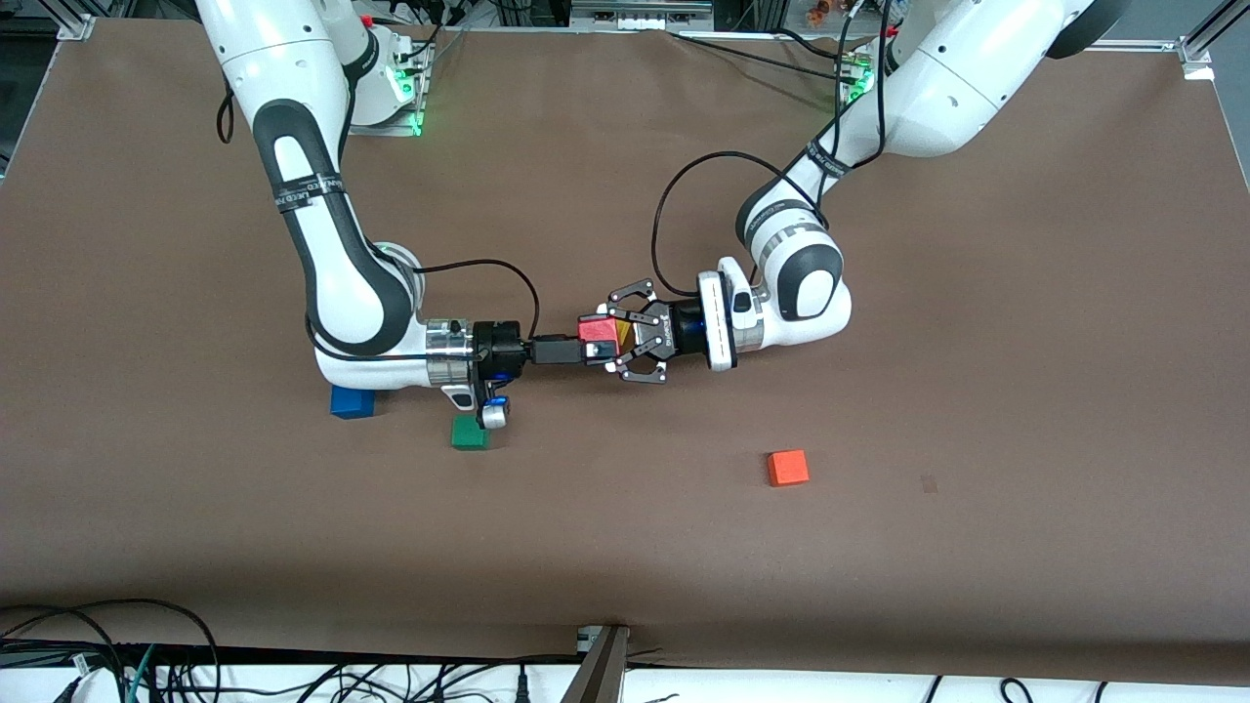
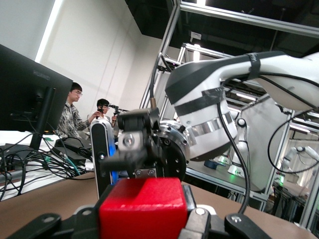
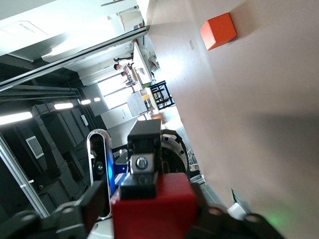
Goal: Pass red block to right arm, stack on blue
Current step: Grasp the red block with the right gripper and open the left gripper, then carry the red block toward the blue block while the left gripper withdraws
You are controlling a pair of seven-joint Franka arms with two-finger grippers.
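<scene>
**Red block mid-handover above the tabletop**

The red block (image 1: 598, 330) hangs above mid-tabletop, between both hands. The left hand (image 1: 613, 337) grips it with splayed fingers; the right hand (image 1: 584, 348) touches it, grip state unclear. Judgement: close the right hand squarely before the left lets go, then carry to the blue block (image 1: 352, 401). Arm-band lettering is unreadable.

A robotics lab: aluminium framing (image 2: 169, 40) rises above the brown worktop (image 1: 977, 391), cables (image 1: 117, 664) trail along its edge, and people (image 2: 70, 114) sit at monitors (image 2: 30, 99) nearby.
</scene>
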